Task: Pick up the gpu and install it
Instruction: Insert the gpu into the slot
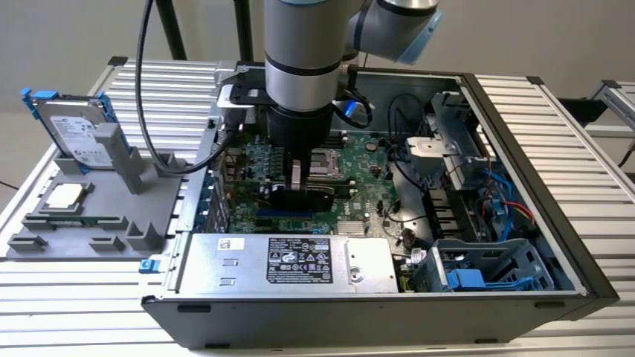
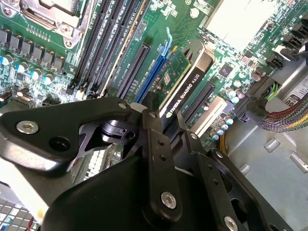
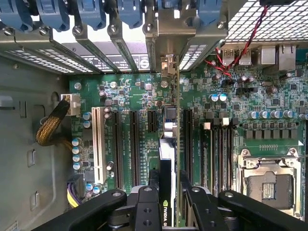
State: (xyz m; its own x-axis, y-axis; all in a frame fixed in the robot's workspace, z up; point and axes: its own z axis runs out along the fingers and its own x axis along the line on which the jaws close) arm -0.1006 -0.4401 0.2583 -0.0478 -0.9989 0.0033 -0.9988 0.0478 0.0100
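Observation:
The gpu (image 3: 167, 159) stands on edge over the motherboard (image 3: 134, 91), its lower edge at a long expansion slot and its silver bracket end toward the rear slot openings (image 3: 166, 65). In the second wrist view the gpu (image 2: 185, 89) shows its black face and green board beside a blue slot (image 2: 153, 77). My gripper (image 3: 166, 180) is shut on the gpu, one black finger on each face. In the exterior view the gripper (image 1: 297, 195) reaches down into the open computer case (image 1: 555, 245) with the gpu (image 1: 315, 199) under it.
A silver hard drive in a blue frame (image 1: 74, 130) leans on a grey holder (image 1: 89, 223) at the exterior view's left. Inside the case are the power supply (image 1: 288, 260), a processor socket (image 3: 269, 185), memory slots, cables (image 1: 496, 201) and a drive cage (image 1: 476, 268).

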